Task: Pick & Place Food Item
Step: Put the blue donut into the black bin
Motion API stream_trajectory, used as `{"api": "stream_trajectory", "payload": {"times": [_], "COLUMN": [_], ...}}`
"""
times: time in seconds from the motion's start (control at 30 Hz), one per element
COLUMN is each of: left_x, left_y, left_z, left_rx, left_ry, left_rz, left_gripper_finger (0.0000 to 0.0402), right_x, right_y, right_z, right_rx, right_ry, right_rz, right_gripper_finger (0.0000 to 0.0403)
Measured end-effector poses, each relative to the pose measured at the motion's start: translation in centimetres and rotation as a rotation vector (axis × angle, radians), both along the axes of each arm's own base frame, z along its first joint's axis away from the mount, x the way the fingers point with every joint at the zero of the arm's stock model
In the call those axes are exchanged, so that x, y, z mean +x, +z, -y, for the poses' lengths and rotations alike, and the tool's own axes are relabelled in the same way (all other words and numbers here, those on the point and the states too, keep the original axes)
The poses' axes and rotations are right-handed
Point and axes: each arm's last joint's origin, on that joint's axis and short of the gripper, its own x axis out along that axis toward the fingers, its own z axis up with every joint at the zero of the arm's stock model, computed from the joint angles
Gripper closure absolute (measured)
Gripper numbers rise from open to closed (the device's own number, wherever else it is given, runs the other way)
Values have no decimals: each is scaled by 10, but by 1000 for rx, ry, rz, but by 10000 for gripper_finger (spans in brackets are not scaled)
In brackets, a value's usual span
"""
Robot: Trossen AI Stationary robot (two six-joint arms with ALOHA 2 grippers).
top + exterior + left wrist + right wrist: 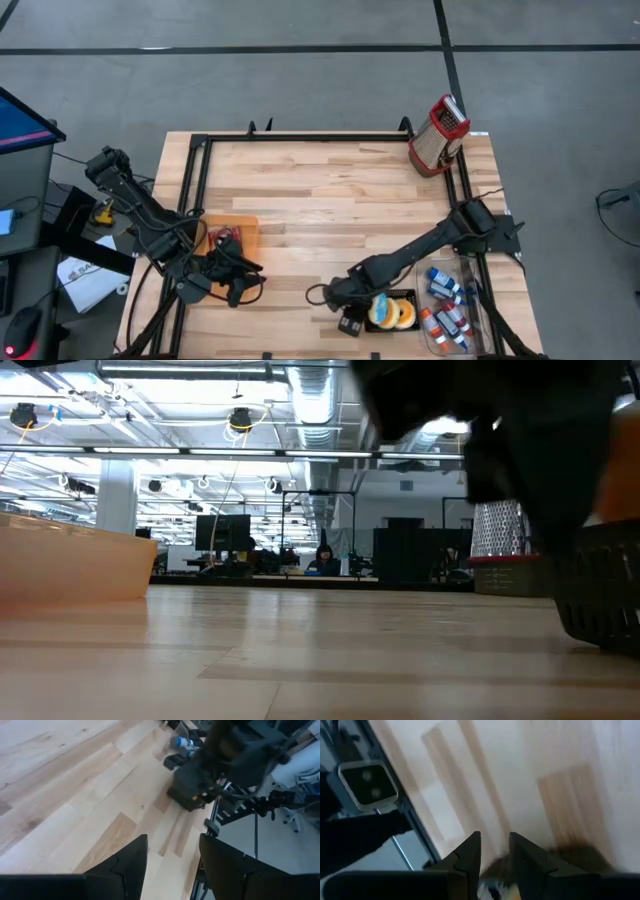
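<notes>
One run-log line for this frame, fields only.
left tool: open, idle by orange bin | right tool: slightly open, likely holding something, beside black tray | donuts: in tray

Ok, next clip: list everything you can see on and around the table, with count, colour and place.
Table: one, light wood with a black frame, centre of the high view.
Box grater: one, red and silver, far right corner.
Orange bin: one, left side, by the left arm.
Black tray: one, near edge, right of centre.
Donuts: two, yellow and blue, in the black tray.
Clear container: one, near right corner.
Small bottles: several, blue and orange capped, in the clear container.
Person: one, seated far off in the room.
Left claw: dark, open, over bare table near the orange bin.
Right claw: dark, slightly open, low beside the black tray.
</notes>
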Motion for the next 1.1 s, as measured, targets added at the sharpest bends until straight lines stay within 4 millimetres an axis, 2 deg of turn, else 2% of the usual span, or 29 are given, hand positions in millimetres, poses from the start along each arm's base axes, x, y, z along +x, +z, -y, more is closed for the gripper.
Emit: {"api": "stream_trajectory", "payload": {"times": [0.27,0.37,0.57,0.83,1.1], "left_x": [2,3,4,5,6], "left_y": [2,2,5,7,10], "left_z": [-1,-1,-1,0,2], "left_rx": [2,-1,-11,-31,-59], "left_ry": [28,36,54,62,56], "left_rz": [30,39,67,93,121], "left_gripper_finger": [225,225,225,228,254], "right_x": [-34,-49,-70,-87,-96], "right_y": [49,61,62,62,61], "right_z": [-9,-12,-28,-50,-53], "right_rx": [-62,-122,-185,-256,-362], "right_ry": [-26,-32,-24,-97,-93], "right_rz": [24,23,-18,28,74], "right_gripper_finger": [312,312,312,312,309]}}
